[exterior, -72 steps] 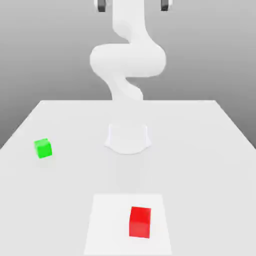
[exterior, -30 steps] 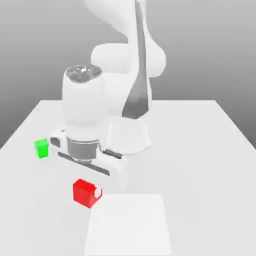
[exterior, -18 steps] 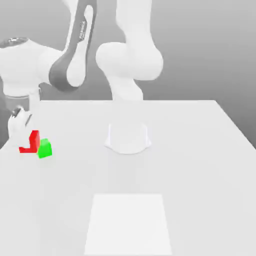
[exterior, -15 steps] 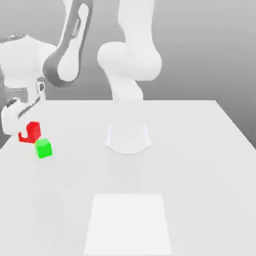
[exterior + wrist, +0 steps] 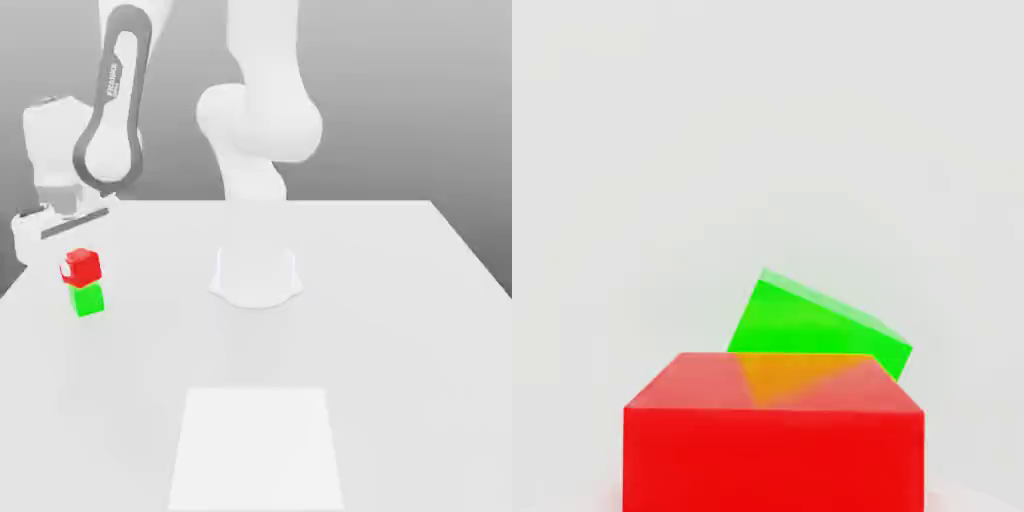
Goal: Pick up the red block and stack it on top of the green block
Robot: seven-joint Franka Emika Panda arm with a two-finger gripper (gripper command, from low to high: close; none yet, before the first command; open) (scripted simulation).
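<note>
From the hand view, the red block [image 5: 774, 435] sits nearest, with the green block [image 5: 812, 325] beyond it, turned at an angle and only partly covered. The gripper [image 5: 79, 262] is clamped tight on the red block, holding it directly above the green block [image 5: 88, 300] near the white table's [image 5: 400, 330] edge on the exterior view's left. To stack well, I judge the wrist should twist until the faces match, centre fully, then lower gently before letting go. The exterior view shows the vertical line-up; the hand view alone reveals the twist and offset.
</note>
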